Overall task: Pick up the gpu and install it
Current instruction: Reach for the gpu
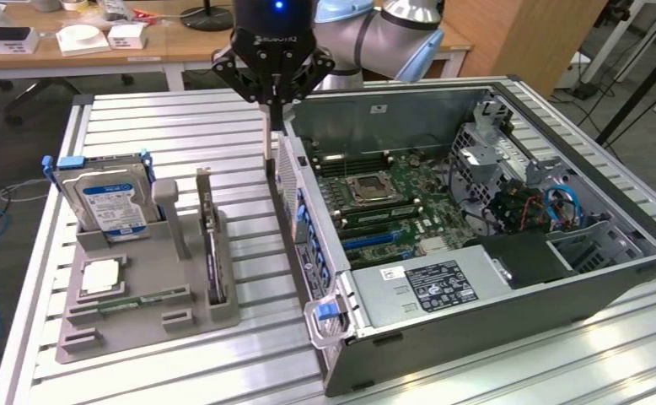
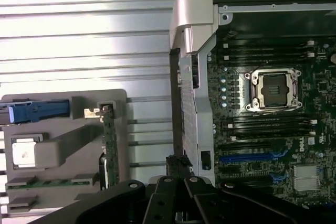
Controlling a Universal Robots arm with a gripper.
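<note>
The gpu (image 1: 209,245) is a thin black card standing on edge in a slot of the grey holder (image 1: 137,325), its silver bracket end toward the far side. In the wrist view the gpu (image 2: 109,140) stands in that same slot. My gripper (image 1: 270,167) hangs shut and empty, fingers pointing down, over the strip of table between the holder and the open computer case (image 1: 452,354). It is apart from the gpu, to its right in the exterior view and farther back, close to the case's side wall. The gripper (image 2: 178,162) shows the same closed fingers beside that wall.
A silver hard drive (image 1: 109,202) with a blue label stands in the holder, with a processor chip (image 1: 101,277) and a green memory stick (image 1: 142,299) lying lower down. Inside the case lie the motherboard (image 1: 379,190), blue slots (image 1: 373,239) and the power supply (image 1: 429,287).
</note>
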